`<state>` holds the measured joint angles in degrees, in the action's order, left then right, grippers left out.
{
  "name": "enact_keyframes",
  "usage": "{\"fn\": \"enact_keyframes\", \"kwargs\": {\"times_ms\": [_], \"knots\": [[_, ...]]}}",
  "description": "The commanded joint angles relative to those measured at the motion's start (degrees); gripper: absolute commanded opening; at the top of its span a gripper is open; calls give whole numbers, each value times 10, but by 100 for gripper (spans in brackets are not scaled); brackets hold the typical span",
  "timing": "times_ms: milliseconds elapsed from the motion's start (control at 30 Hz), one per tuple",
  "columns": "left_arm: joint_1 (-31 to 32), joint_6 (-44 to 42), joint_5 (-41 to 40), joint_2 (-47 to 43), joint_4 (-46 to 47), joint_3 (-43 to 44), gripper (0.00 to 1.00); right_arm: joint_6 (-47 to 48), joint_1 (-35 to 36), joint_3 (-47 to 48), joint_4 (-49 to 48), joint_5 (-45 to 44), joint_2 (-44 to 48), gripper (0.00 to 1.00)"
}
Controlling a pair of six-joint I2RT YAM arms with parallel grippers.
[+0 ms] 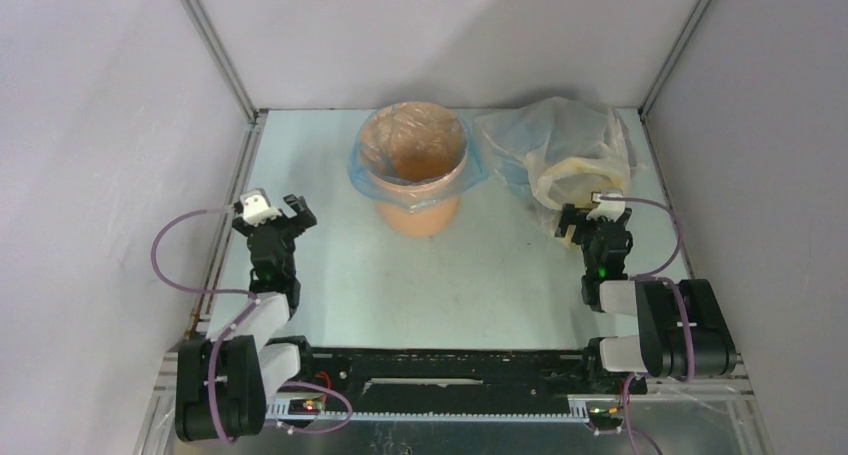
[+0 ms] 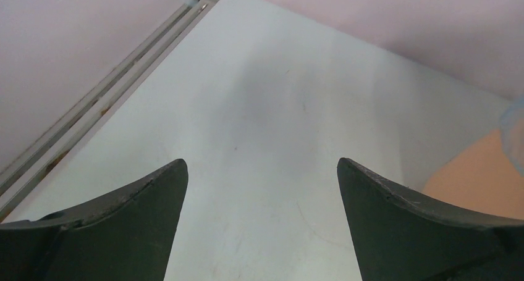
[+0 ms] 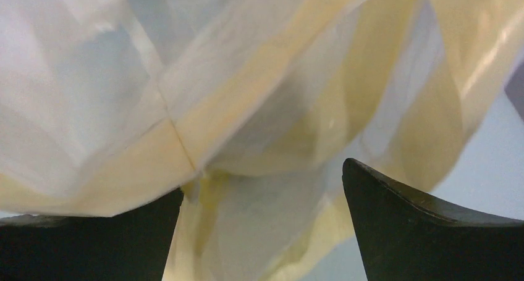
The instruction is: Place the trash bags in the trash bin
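Smooth pale bench [image 1: 330, 275], grey walls [image 1: 100, 125]. Left jaws wide, empty, above bench. Mid-back, tapered orange plastic bin [image 1: 420, 215] lined with wrinkly translucent light-blue film bag [image 1: 362, 175], folded over round rim. Right jaws wide, nosing crinkled clear yellow-banded plastic sack [image 1: 570, 145].

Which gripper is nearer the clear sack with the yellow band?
Right. The right gripper is at the near edge of the sack; the left gripper hangs left of the orange bin.

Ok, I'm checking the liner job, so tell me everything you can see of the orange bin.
The orange bin is smooth plastic, round and slightly tapered. It stands upright at the far middle of the table. A wrinkly, translucent light-blue trash bag lines it, its edge folded out over the rim.
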<state>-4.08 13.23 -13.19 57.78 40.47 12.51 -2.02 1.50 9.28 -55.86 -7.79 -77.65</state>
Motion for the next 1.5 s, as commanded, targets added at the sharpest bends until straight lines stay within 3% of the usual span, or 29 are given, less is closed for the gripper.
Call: {"fn": "enact_keyframes", "kwargs": {"times_ms": [0, 100, 200, 267, 333, 633, 800, 933, 1000, 1467], "knots": [[-32, 19, 110, 42, 186, -9, 100, 1, -8, 45, 1, 48, 7, 100], [-37, 25, 110, 31, 185, -17, 100, 10, 8, 30, -31, 22, 3, 100], [-34, 8, 102, -40, 62, -13, 100, 11, 5, 32, -37, 31, 0, 100], [-22, -29, 54, -94, 11, -22, 100, 7, -1, 38, -20, 40, 1, 100], [-16, -56, 7, -122, 39, -50, 100, 5, -5, 40, -19, 49, 0, 100], [-17, -79, -7, 100, 151, -8, 100, -6, -27, 51, 1, 72, -2, 100], [-11, -97, 24, 120, 127, 14, 100, -7, -29, 52, 3, 72, -2, 100], [2, -123, 58, 142, 212, -19, 100, -8, -30, 52, 3, 72, -2, 100], [4, -130, 69, 141, 210, -21, 100, -7, -30, 52, 3, 72, -3, 100], [4, -129, 68, 142, 213, -22, 100, -8, -30, 52, 2, 72, -2, 100]]}}
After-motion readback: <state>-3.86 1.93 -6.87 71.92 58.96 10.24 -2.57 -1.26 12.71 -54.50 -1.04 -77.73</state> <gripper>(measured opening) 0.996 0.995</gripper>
